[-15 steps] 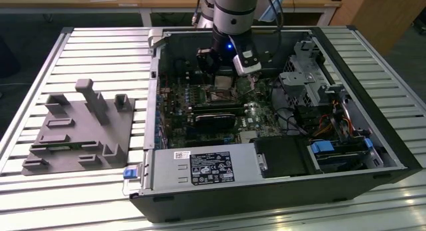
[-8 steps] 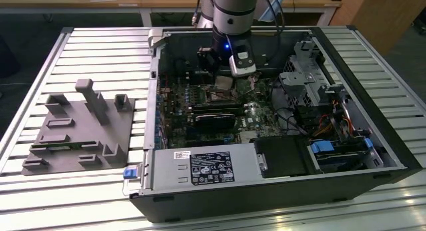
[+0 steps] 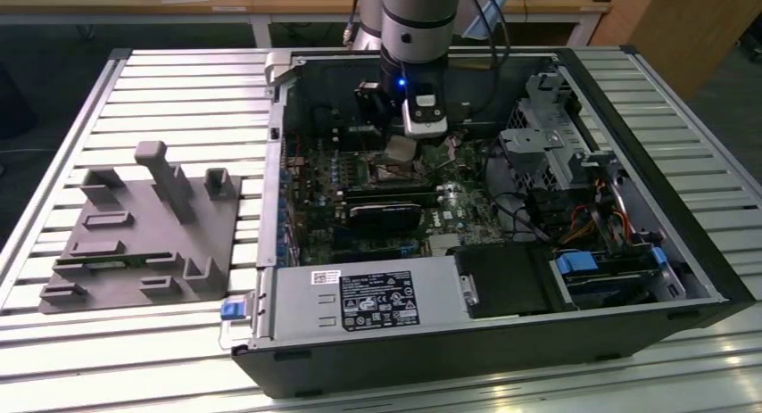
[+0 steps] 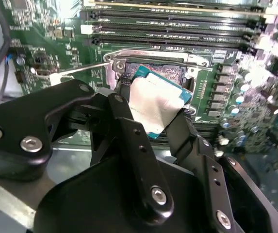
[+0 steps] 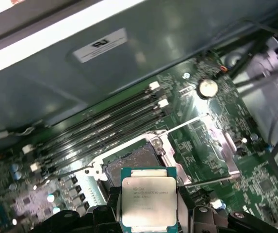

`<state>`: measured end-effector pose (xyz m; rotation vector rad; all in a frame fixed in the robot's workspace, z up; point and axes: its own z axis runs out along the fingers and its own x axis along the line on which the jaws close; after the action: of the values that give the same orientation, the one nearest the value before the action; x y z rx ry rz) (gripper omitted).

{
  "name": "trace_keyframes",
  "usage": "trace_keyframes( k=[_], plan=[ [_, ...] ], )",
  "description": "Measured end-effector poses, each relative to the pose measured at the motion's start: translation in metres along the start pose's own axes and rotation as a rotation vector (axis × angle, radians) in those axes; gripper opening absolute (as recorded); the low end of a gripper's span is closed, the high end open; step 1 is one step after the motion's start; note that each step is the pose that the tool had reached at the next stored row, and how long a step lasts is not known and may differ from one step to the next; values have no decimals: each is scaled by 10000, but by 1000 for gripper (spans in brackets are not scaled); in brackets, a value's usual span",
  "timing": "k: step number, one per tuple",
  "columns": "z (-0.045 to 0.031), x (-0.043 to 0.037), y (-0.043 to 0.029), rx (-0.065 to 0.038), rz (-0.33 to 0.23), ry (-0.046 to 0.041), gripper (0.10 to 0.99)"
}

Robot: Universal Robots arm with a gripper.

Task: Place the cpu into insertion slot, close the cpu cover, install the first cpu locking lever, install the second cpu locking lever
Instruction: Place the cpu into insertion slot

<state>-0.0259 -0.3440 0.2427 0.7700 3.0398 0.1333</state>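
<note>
My gripper is shut on the cpu, a flat silver-topped square chip with a green edge, pinched between two black fingers. The chip hangs tilted just above the insertion slot, a square socket with a dark centre and a silvery rim. In the first wrist view the cpu sits close in front of the open slot. The cpu cover is swung open to one side, and a thin locking lever stands raised. In the exterior view the gripper hovers over the slot inside the case.
The open computer case lies on a slatted metal table. Long black memory slots run beside the socket. A silver-grey labelled power-supply box fills the near side. A grey fixture stands at the exterior view's left.
</note>
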Motion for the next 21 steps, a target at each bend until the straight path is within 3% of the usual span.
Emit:
trace_keyframes(
  k=[21],
  plan=[
    [28, -1, -2, -64, 3810, -319, 541]
  ],
)
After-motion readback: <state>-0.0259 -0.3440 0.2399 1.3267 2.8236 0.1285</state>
